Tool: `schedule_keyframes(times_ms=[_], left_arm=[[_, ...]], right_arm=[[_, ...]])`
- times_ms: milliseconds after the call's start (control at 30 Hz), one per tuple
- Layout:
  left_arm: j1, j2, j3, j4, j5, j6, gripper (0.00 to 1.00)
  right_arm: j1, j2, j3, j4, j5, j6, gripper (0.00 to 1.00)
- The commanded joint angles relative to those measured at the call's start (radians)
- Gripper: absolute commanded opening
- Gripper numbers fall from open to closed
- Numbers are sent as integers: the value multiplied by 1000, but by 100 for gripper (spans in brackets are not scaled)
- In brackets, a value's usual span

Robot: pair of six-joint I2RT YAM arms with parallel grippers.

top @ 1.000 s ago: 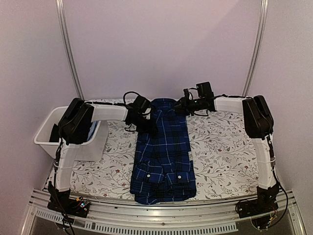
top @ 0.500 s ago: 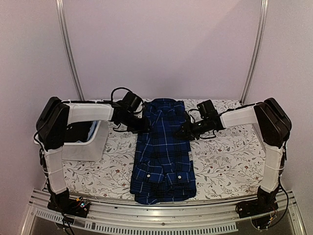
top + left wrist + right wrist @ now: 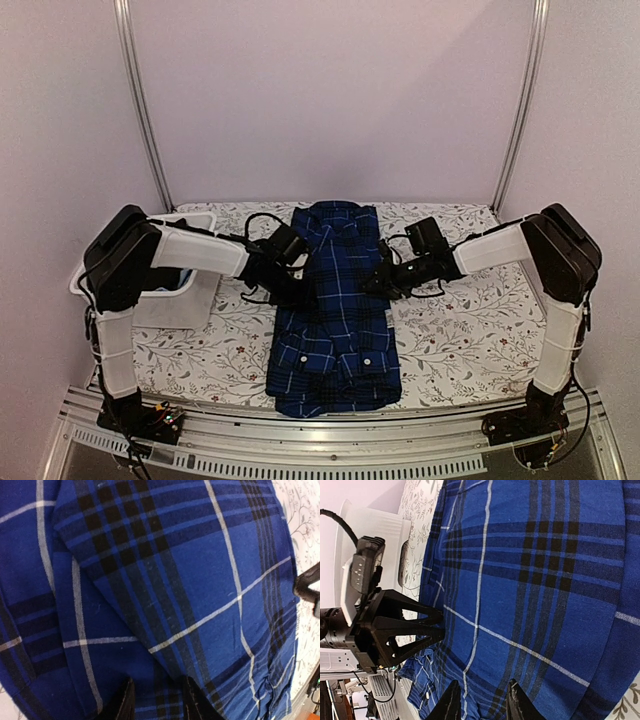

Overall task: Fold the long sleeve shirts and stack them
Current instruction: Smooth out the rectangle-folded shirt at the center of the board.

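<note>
One long sleeve shirt, navy plaid with thin white lines, lies flat as a long narrow strip down the middle of the table, collar far, buttoned cuffs near. My left gripper rests at its left edge about halfway down, and my right gripper mirrors it at the right edge. In the left wrist view the left gripper has its jaws a little apart over flat plaid cloth. The right gripper looks the same, with the left gripper's black fingers opposite. Other dark and blue clothing shows in the white bin.
A white bin stands at the table's left side, partly under my left arm, and shows too in the right wrist view. The floral tablecloth lies bare on either side of the shirt. Metal rails run along the near edge.
Both grippers have come from the shirt's shoulders down and toward me to its middle, one on each side. The shirt has not moved.
</note>
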Motion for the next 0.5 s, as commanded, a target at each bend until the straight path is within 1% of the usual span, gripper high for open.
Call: schedule_keyframes(times_ms=[0,200,467], left_arm=[[5,60,70,-17,-53,-8,33],[35,124,146,-53,-40,4,32],[59,139,199,-68,-38,39,32]], right_arm=[[-12,65,13,22,38,-9,30],[-34,140,74,11,37,-7,27],[-54,155,157,-32,63,-18,27]])
